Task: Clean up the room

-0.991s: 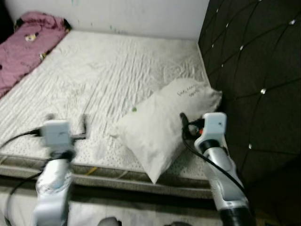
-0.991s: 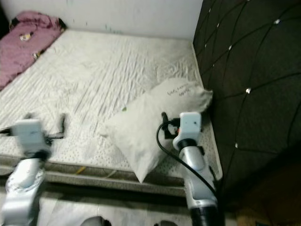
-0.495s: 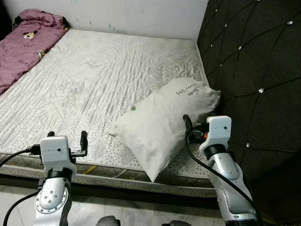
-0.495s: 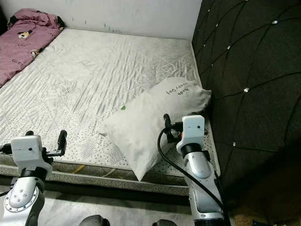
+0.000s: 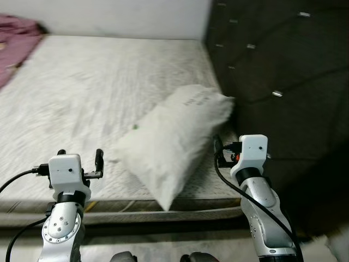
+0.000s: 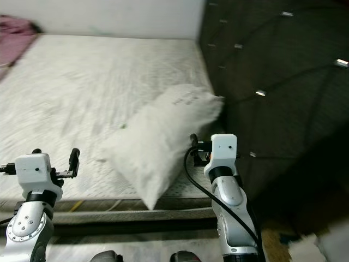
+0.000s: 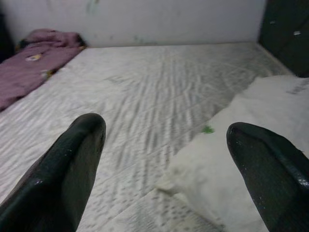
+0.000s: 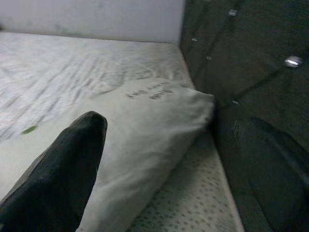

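pillow: matt cloth | mattress: quilted fabric | headboard: dark tufted

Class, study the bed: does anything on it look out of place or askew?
Yes. The white pillow lies diagonally, one corner overhanging the mattress edge, instead of squared against the dark headboard. A purple blanket is bunched at the far corner.

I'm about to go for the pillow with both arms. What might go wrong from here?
The pillow hangs partly over the mattress edge, so a push may tip it to the floor. The right gripper sits close to the dark headboard and might hit it. The eye views are blurred, so aim may be off.
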`<state>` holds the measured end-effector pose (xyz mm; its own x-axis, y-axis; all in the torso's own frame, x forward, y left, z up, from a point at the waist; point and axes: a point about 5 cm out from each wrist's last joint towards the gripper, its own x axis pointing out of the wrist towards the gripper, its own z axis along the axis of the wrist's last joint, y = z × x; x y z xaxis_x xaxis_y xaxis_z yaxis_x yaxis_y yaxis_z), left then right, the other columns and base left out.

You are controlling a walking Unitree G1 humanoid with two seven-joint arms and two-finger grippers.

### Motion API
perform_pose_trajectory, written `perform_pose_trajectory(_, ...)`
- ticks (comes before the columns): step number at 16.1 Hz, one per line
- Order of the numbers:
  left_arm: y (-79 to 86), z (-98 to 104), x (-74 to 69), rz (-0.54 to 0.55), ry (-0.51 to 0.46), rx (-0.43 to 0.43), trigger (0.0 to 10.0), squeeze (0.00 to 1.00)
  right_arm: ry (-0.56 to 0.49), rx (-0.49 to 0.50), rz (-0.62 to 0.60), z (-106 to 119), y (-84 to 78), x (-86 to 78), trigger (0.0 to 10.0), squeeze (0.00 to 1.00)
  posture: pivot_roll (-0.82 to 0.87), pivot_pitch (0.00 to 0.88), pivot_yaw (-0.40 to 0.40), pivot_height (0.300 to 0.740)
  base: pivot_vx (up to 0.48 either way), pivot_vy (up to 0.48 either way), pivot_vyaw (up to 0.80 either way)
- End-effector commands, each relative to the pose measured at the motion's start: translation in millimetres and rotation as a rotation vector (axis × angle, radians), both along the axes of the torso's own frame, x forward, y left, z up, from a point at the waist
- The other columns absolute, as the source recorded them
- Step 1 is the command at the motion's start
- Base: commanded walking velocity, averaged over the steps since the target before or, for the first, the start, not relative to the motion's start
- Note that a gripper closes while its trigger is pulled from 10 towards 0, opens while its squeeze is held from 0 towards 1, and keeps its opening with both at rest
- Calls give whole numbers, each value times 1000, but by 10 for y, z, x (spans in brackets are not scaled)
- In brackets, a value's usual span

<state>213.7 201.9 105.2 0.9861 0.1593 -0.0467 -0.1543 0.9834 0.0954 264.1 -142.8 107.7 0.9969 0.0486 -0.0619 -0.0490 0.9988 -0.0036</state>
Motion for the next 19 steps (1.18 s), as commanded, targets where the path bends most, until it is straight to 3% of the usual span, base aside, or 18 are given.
perform_pose_trajectory(1, -14, 21, 7, -2, 1, -2, 10000, 0, -6, 17, 1, 27, 16, -7, 10000, 0, 58, 41, -19, 740, 0, 0, 0)
perform_pose_trajectory(15, -31, 20, 66, -4, 9, -4, 10000, 0, -4, 17, 33, 24, 57, 31, 10000, 0, 57, 47, -22, 740, 0, 0, 0)
perform_pose_trajectory(19, -34, 21, 68, -2, 10, 2, 10000, 0, -1, 17, 35, 19, 57, 30, 10000, 0, 56, 47, -22, 701, 0, 0, 0)
